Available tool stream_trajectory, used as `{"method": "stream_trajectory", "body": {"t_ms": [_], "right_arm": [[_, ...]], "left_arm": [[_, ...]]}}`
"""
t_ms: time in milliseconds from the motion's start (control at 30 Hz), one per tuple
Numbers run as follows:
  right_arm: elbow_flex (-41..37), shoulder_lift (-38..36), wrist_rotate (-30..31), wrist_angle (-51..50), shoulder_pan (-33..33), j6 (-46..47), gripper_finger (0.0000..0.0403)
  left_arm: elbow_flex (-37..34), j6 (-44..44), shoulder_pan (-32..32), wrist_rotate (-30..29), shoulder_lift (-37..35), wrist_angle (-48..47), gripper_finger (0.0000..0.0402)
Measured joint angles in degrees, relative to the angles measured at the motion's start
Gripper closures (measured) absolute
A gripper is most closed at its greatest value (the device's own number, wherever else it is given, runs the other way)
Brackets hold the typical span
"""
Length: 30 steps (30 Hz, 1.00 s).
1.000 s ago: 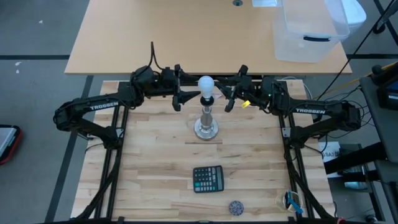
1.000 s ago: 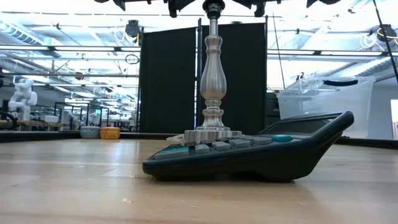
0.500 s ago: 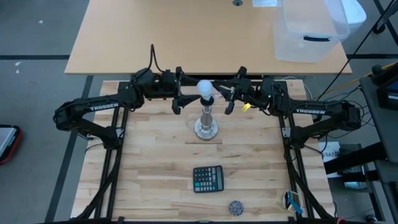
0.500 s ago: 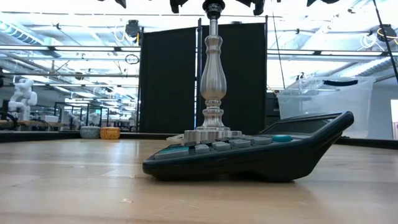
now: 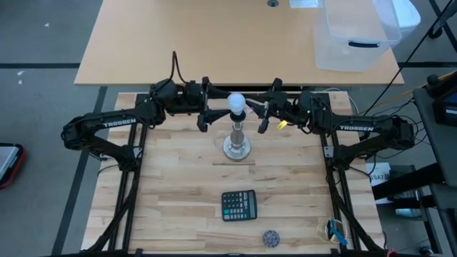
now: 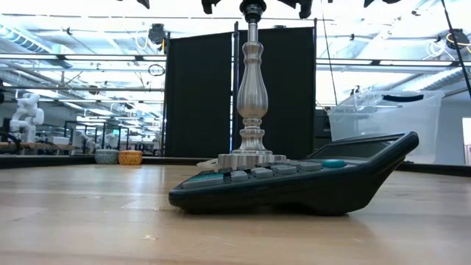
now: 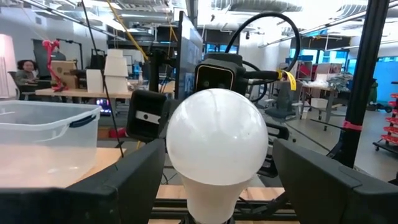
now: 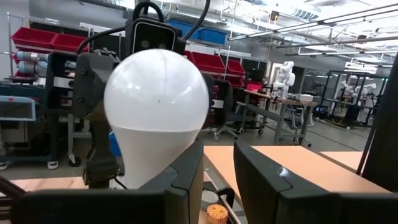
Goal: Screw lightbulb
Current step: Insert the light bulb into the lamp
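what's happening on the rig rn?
A lightbulb sits on top of the silver stand at the table's far middle. The left hand is open with its fingers on either side of the bulb. The right hand is just beside the bulb, holding nothing. A calculator lies nearer the front.

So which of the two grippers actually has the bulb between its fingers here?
The left gripper: its open fingers straddle the lightbulb on the stand. The right gripper sits beside the bulb with its fingers close together, nothing between them.
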Motion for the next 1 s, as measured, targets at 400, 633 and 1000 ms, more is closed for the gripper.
{"method": "stream_trajectory", "body": {"t_ms": [400, 633, 1000], "right_arm": [[0.0, -0.12, -0.02, -1.34, 0.89, -0.5, 0.0321], [0.0, -0.37, 0.09, -2.84, 2.08, -0.56, 0.0321], [0.0, -0.37, 0.18, -4.53, 2.67, -0.26, 0.0321]], "left_arm": [[0.0, 0.04, -0.31, -0.13, 0.0, 0.0, 0.0099], [0.0, 0.2, -0.7, -0.48, 0.63, 0.75, 0.0099], [1.43, 0.17, -0.7, -0.46, 2.87, 0.92, 0.0099]]}}
